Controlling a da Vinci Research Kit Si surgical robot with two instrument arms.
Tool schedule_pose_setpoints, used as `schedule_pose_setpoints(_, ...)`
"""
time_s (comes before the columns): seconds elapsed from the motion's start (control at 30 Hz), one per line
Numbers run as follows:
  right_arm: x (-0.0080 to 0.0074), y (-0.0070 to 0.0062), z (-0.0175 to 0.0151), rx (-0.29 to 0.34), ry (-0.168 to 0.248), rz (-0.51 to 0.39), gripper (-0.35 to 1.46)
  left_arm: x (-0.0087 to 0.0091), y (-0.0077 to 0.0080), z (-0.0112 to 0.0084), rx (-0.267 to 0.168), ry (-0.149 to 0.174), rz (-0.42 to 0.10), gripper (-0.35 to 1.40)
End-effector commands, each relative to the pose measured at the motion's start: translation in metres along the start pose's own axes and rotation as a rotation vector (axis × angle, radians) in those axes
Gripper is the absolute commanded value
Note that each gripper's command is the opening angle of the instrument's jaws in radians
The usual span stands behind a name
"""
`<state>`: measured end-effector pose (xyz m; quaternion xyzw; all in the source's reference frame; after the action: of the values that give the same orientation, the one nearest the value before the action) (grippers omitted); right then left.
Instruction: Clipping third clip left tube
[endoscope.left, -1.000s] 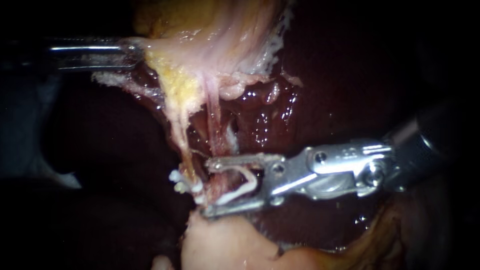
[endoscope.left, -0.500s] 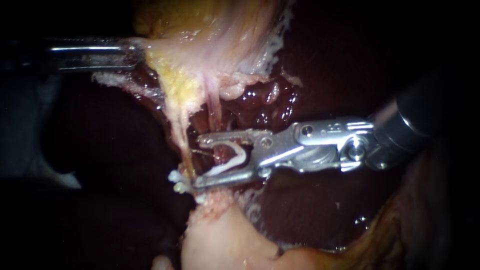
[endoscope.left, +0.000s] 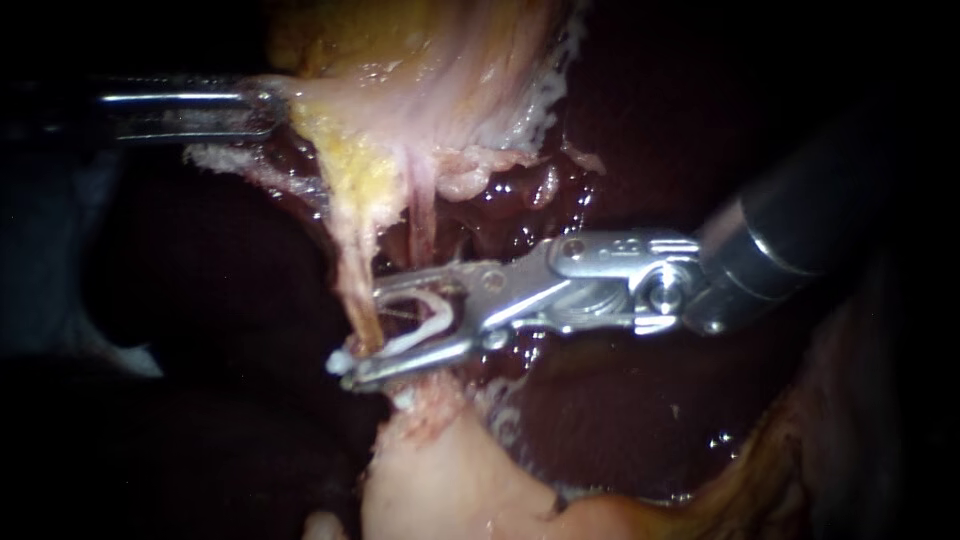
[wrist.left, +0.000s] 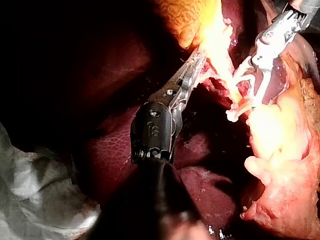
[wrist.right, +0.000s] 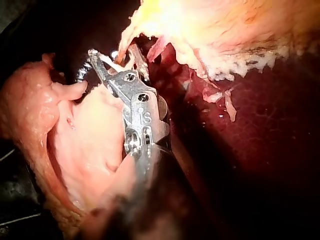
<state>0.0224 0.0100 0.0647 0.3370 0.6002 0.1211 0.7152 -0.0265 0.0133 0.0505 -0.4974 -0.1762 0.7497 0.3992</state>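
At 10 o'clock the left instrument (wrist.left: 197, 57) has its jaws pressed together on pale tissue (endoscope.left: 400, 90), which stretches taut from them. Below it the left tube (endoscope.left: 357, 290) runs from 12 to 6 o'clock, with a placed clip (endoscope.left: 338, 360) showing white at its lower end (whether another sits under the jaw I cannot tell). The right instrument (endoscope.left: 365, 335) enters from 3 o'clock, by far the nearer to the tube. Its jaws stand apart, holding an open clip (endoscope.left: 432, 312) whose mouth faces 9 o'clock. The jaws lie square across the tube's axis, with the tube at their tips, just above the placed clip. I judge it shallow in the mouth: reach further toward 9 o'clock before closing
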Motion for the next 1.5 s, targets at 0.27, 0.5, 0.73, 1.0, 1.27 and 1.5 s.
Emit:
schedule_pose_setpoints(0.27, 0.0005, 0.0008, 0.003, -0.015, 0.034, 0.004, 0.45, 0.0, 0.0, 0.0, 0.001, 0.0, 0.0, -0.35)
schedule_pose_setpoints(0.5, 0.0007, 0.0007, 0.0036, -0.016, 0.05, 0.014, 0.45, 0.0001, 0.0, 0.0002, 0.002, 0.0, 0.0, -0.35)
schedule_pose_setpoints(0.73, 0.0015, 0.0003, 0.0037, -0.013, 0.07, 0.021, 0.45, 0.0001, 0.0, 0.0002, 0.002, 0.0, -0.001, -0.35)
schedule_pose_setpoints(1.0, 0.0043, -0.0007, 0.0032, -0.01, 0.105, 0.035, 0.45, 0.0001, 0.0, 0.0002, 0.001, 0.0, 0.0, -0.35)
schedule_pose_setpoints(1.27, 0.0071, -0.0025, 0.0032, -0.002, 0.137, 0.044, 0.45, 0.0, -0.0001, 0.0002, 0.001, 0.0, 0.0, -0.35)
schedule_pose_setpoints(1.5, 0.0083, -0.0032, 0.003, 0.003, 0.149, 0.05, 0.46, 0.0, -0.0001, 0.0002, 0.001, 0.0, 0.0, -0.35)
